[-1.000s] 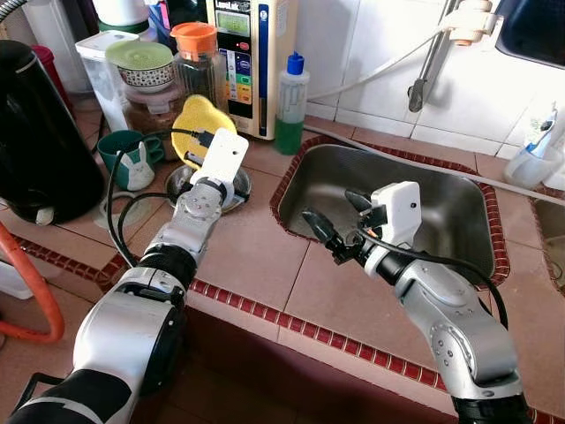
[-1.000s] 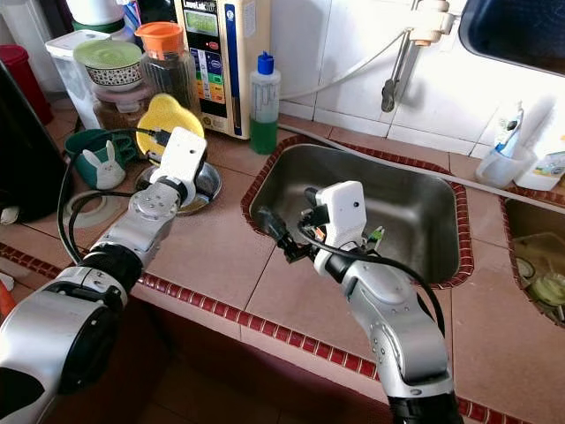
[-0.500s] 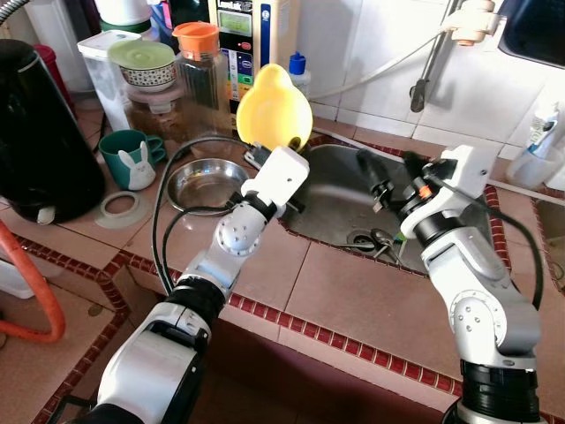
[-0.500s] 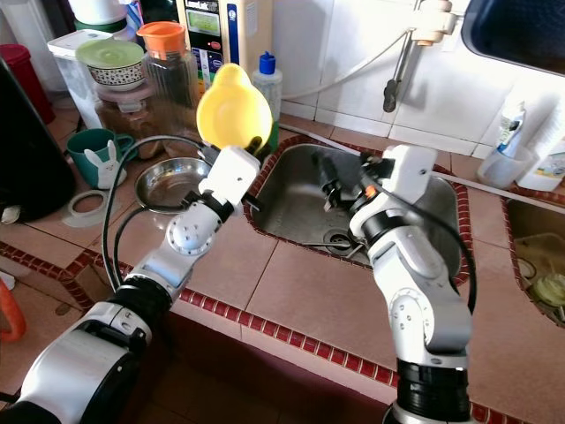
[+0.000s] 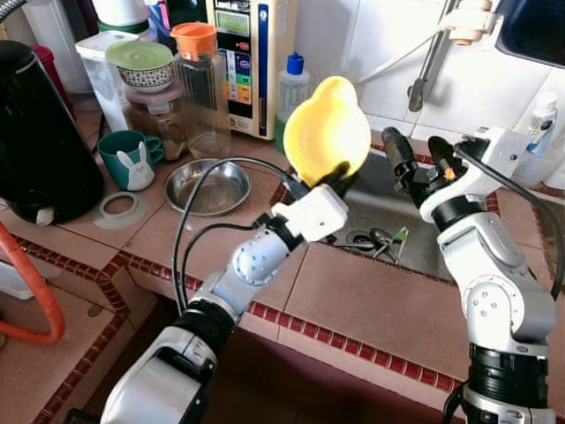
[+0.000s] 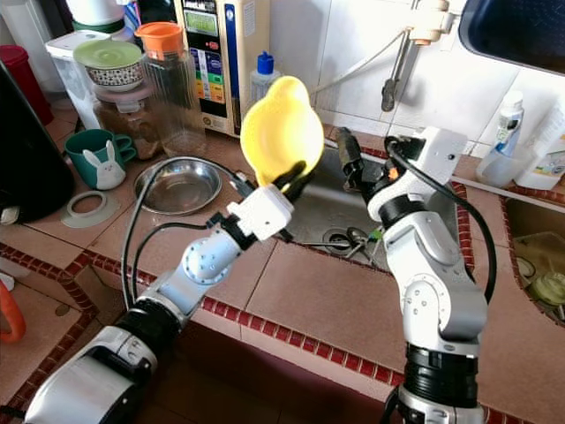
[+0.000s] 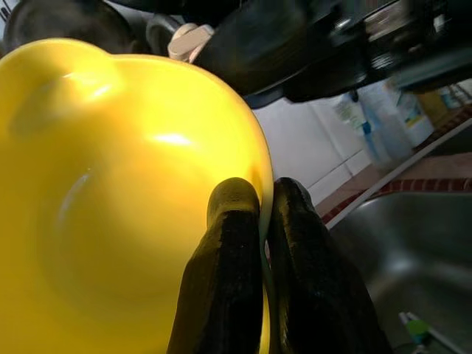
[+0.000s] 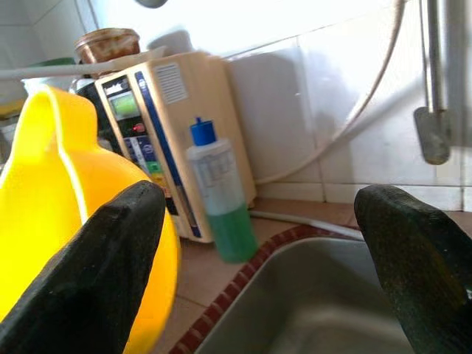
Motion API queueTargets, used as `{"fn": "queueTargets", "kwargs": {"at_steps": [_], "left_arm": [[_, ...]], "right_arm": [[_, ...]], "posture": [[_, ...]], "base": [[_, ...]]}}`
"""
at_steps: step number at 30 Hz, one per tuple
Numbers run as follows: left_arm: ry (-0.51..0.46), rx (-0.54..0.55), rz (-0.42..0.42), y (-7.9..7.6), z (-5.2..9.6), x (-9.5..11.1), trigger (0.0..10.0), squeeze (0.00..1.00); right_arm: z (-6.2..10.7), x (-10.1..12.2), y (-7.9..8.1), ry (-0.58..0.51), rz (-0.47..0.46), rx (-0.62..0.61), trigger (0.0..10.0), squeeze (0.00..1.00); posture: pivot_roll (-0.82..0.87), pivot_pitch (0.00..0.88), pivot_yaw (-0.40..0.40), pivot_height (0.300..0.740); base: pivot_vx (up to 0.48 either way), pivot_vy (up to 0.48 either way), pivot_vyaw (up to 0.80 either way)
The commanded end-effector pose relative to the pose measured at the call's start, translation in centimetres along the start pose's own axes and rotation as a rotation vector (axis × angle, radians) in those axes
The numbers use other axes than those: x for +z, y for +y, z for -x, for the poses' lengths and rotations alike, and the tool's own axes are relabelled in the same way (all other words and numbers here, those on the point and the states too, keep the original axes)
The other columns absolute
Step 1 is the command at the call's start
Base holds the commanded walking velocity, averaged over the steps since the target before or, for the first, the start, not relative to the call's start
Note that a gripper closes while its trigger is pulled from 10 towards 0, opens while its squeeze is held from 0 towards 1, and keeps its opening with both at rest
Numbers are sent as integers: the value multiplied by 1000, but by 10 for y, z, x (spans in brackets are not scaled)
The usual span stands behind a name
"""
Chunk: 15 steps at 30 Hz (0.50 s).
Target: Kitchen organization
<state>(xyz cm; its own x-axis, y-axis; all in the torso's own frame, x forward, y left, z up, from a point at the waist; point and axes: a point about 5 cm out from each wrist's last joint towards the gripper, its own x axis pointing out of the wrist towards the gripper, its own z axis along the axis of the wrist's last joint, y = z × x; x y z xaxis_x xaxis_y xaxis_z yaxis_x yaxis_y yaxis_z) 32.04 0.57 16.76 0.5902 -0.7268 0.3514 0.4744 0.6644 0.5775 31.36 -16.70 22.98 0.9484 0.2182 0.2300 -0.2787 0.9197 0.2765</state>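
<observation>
Left tool (image 5: 334, 179) pinches yellow bowl (image 5: 326, 131) rim above sink (image 6: 328, 205) edge; right tool (image 5: 422, 155) released beside it.

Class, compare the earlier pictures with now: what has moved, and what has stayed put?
The left gripper lifted the yellow bowl off the steel dish and carried it rightward over the sink. The right gripper rose, open, beside it. The dish and green mug stayed.

Two silver arms (image 5: 243, 269) with black elbow bands, white wrist blocks (image 5: 311, 212), looping black cables (image 5: 190, 230), long black fingers (image 7: 228, 280).
</observation>
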Motion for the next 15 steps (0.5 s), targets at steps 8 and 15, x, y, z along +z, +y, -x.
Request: {"fn": "queueTargets", "kwargs": {"at_steps": [8, 15], "left_arm": [[-39, -54, 0, -11, -4, 10, 9922, 0], [-16, -48, 9, -10, -2, 8, 10000, 0]], "right_arm": [[-3, 1, 5, 11, 12, 39, 10000, 0], [1, 22, 10, -152, -45, 73, 10000, 0]], "posture": [[20, 0, 1, 740], [20, 0, 3, 740]], "base": [[0, 0, 0], [0, 0, 0]]}}
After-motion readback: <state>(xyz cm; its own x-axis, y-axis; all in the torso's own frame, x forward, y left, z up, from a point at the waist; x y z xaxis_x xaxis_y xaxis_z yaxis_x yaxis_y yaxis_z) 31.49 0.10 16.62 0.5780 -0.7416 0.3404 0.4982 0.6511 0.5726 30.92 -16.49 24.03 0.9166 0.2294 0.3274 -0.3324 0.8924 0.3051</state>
